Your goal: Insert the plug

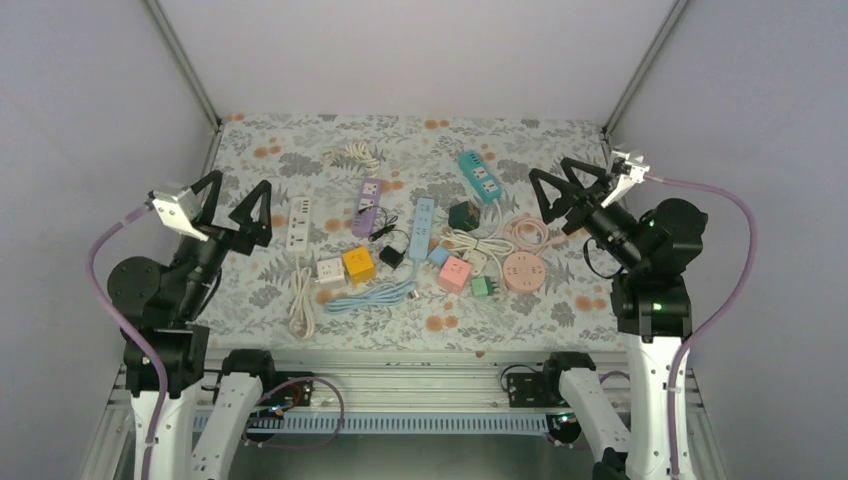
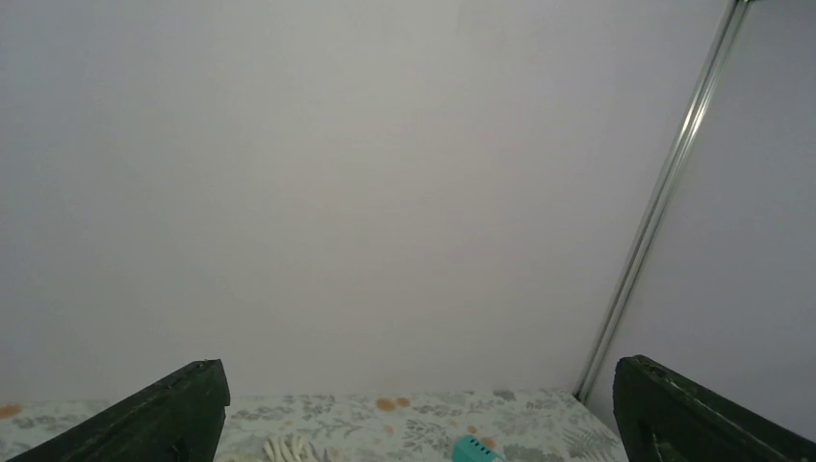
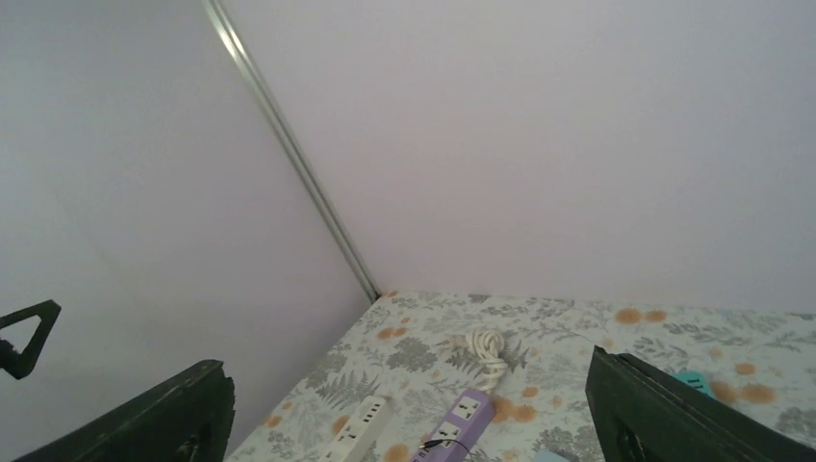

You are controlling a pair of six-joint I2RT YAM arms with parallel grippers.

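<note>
Both agape, empty: left gripper (image 1: 240, 190), right gripper (image 1: 551, 168); plug (image 1: 392, 256) lies four o'clock of left, eight of right, roughly equidistant.

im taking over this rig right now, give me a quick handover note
Left gripper: open, empty, raised over the left side of the table.
Right gripper: open, empty, raised over the right side.
Black plug: lies on the table between the purple strip and the blue strip, apparently in no socket. The white strip is to the left, the teal strip at the back.
Done: nothing that shows; the plug is not gripped.
Left: pick up the plug and push it into a socket.
</note>
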